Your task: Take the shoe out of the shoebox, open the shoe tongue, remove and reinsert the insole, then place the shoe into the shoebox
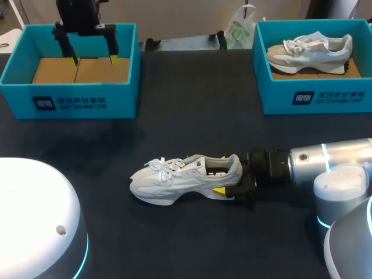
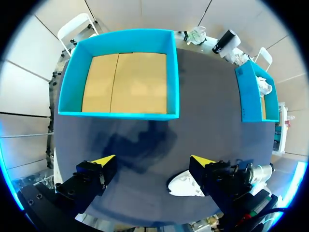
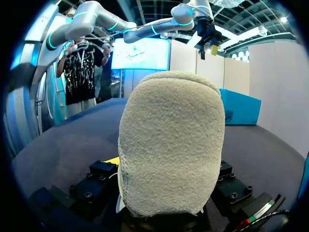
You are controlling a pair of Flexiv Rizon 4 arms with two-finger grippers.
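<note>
Dark print beside a square logo stands on the front wall of the left shoebox (image 1: 116, 99), at ten o'clock on the table (image 1: 192, 116). The right shoebox (image 1: 273, 96), at two o'clock, bears the same.

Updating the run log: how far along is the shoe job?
Done: the shoe is out, resting on the table. In hand: right gripper clamps its heel; left gripper hangs open over the empty shoebox. Left: tongue and insole state unclear from here; reboxing remains.
</note>
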